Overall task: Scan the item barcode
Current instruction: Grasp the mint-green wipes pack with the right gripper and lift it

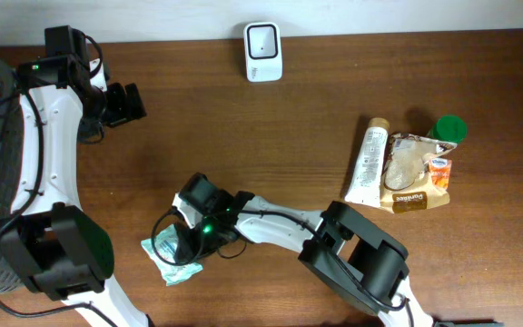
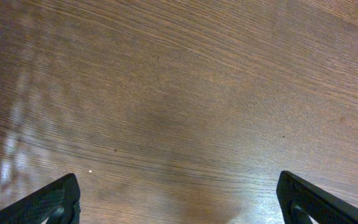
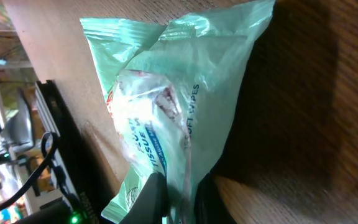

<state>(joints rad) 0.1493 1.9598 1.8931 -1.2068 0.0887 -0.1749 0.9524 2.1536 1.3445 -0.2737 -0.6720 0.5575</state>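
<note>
My wipes pack (image 3: 166, 106) was pale green crinkled plastic with blue print. One end was pinched in my right pincer (image 3: 179, 198), near the table's (image 1: 271, 136) front edge, left of centre. The white scanner (image 1: 262, 51) sat at the back edge, dark window up, well apart.

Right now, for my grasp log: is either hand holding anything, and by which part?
The right hand is shut on the green tissue pack, pinching the wrapper's edge at one end. The left hand is open, holding nothing.
</note>
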